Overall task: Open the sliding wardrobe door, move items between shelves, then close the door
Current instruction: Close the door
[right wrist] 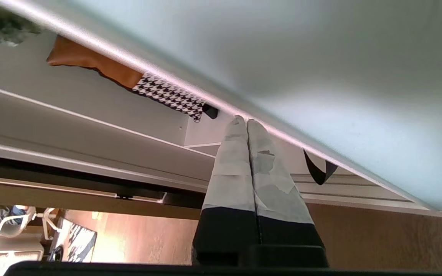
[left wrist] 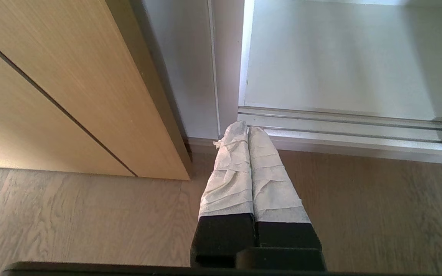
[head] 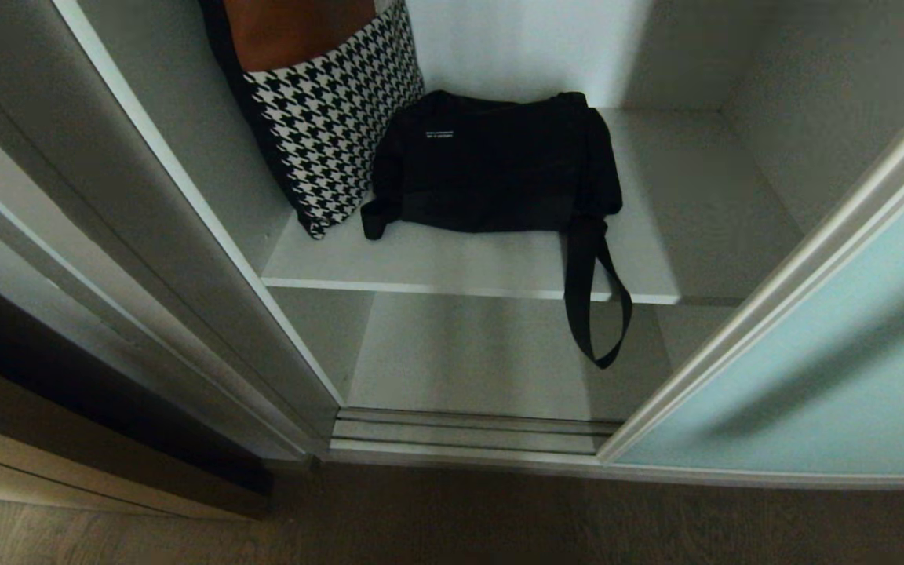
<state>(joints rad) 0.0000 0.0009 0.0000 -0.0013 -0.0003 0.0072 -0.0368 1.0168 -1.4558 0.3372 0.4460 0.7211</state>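
door (right wrist: 320,57) slid open, my right tool (right wrist: 246,124) pressed together beside its frame; next i reach in for the black bag (head: 499,161) ahead.

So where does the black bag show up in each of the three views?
Head view: black bag on the shelf, strap hanging over its edge.
Left wrist view: not in it.
Right wrist view: only its strap loop and a small end of the bag show.
Shared landmark: the floor track.

Head camera looking down, wrist cameras low, sharing wardrobe track (head: 468,430)
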